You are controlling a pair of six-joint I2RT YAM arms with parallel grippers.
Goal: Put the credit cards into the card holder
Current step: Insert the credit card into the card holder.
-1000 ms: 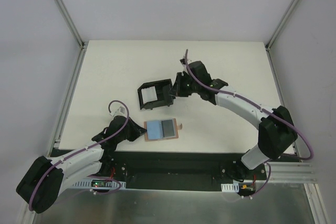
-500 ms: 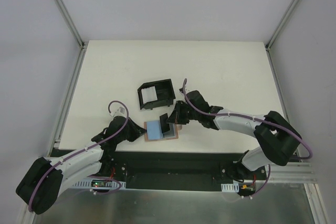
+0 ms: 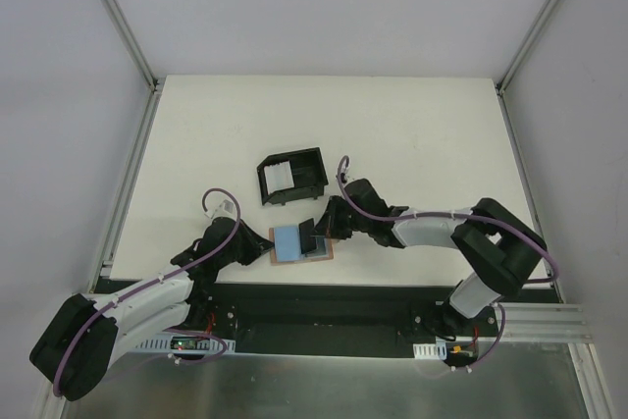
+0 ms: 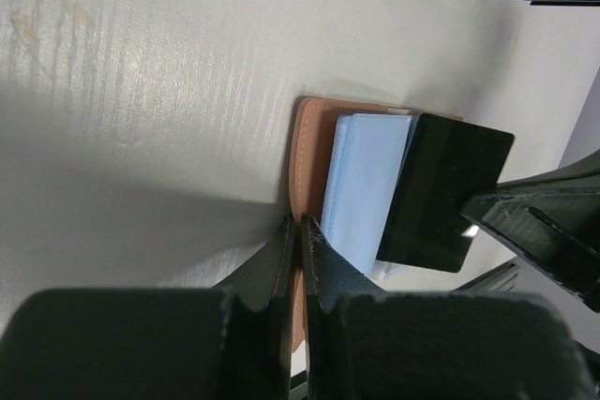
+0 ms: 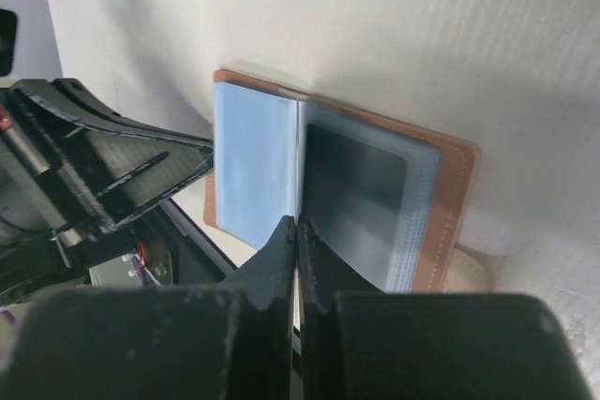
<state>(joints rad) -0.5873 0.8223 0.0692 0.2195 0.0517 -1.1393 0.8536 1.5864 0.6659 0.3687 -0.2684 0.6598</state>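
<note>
The tan card holder [image 3: 287,242] lies open near the table's front edge, with a light blue inner pocket on its left half and a dark grey card in its right pocket [image 5: 361,185]. My left gripper [image 3: 259,246] is shut on the holder's left edge [image 4: 305,138]. My right gripper [image 3: 319,234] is shut on a card that looks dark in the left wrist view [image 4: 445,189] and shows edge-on in the right wrist view [image 5: 297,170]. The card stands upright over the holder's middle fold. More white cards [image 3: 278,181] sit in the black box.
A black open-sided plastic box [image 3: 294,172] stands behind the card holder, mid-table. Metal frame posts rise at the table's back corners. The table's front edge [image 3: 392,280] runs just below the holder, with the arm bases beyond it.
My right arm has swung from the black box down to the card holder, carrying a card, and now holds it upright over the fold. The left gripper has stayed on the holder's edge.
</note>
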